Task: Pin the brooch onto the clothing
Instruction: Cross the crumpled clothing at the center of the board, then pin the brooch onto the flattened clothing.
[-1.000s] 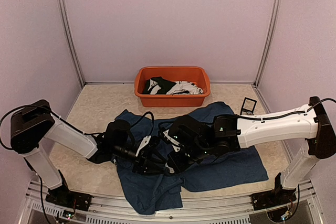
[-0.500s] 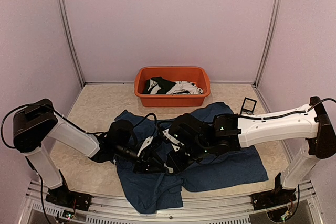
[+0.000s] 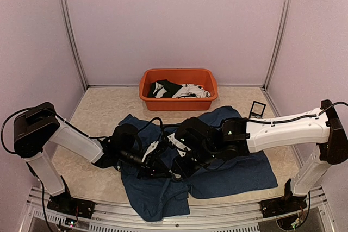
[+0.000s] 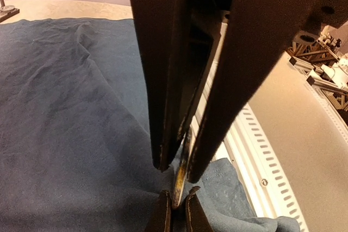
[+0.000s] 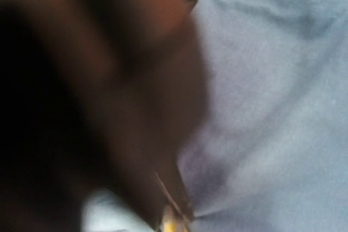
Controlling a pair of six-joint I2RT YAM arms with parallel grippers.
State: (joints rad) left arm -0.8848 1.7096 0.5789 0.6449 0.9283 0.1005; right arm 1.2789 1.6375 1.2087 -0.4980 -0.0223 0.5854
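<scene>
We see the large dark navy-blue short-sleeved T-shirt (image 3: 234, 169) spread flat over the near half of the beige tabletop (image 3: 103, 112), one rumpled edge reaching the front rail. Both arms lie low across it and meet over its left part.

From the left wrist view, the right claw (image 4: 176, 169) has its two long dark fingers (image 4: 163, 80) drawn nearly together, around a thin gold-edged brooch (image 4: 179, 180) that we see edge-on, just above the cloth. Directly below, the two dark tips of the left claw (image 4: 175, 210) close on the lower end of the same piece, so the left claw holds it. They face each other tip to tip.

The right wrist view is badly blurred: a dark finger (image 5: 136, 107) fills the left side, blue fabric (image 5: 272, 107) the right, and a small yellow glint (image 5: 171, 224) sits at the bottom edge. We cannot tell more from it.

Whether the pin has entered the fabric, we cannot tell.

At the back of the tabletop stands an orange rectangular plastic tub (image 3: 179, 103) holding black and white garments (image 3: 176, 89), well apart from the T-shirt's far edge. A small black frame-shaped stand (image 3: 256, 110) sits upright just beyond the shirt's right corner.
</scene>
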